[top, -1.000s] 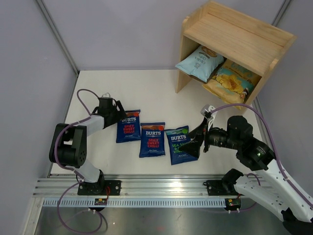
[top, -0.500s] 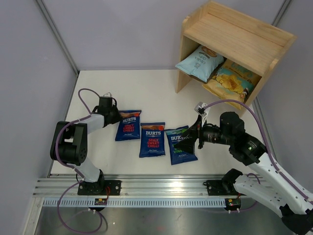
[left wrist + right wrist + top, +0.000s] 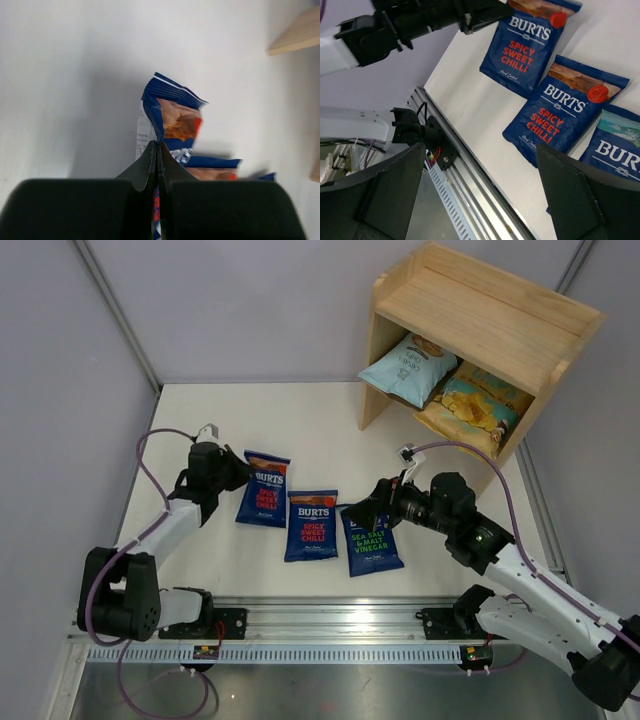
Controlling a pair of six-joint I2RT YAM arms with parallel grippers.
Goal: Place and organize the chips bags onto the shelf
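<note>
Pale grey walls (image 3: 60, 360) are enclosing a white table (image 3: 300, 430), with an aluminium rail (image 3: 330, 622) running along its near edge. At the left, the left gripper (image 3: 238, 472) is pinching the left edge of a Spicy Sweet Chilli Burts bag (image 3: 265, 490), jaws fully together. A 2nd Spicy Sweet Chilli bag (image 3: 311, 525) and a Sea Salt & Malt Vinegar bag (image 3: 372, 540) are lying flat beside it. The right gripper (image 3: 365, 512) is hovering wide open over that last bag's top edge, gripping nothing. In the far-right corner, the wooden shelf (image 3: 480, 310) is holding a pale-blue bag (image 3: 408, 368) and a yellow-and-teal bag (image 3: 470, 405) on its lower tier.
</note>
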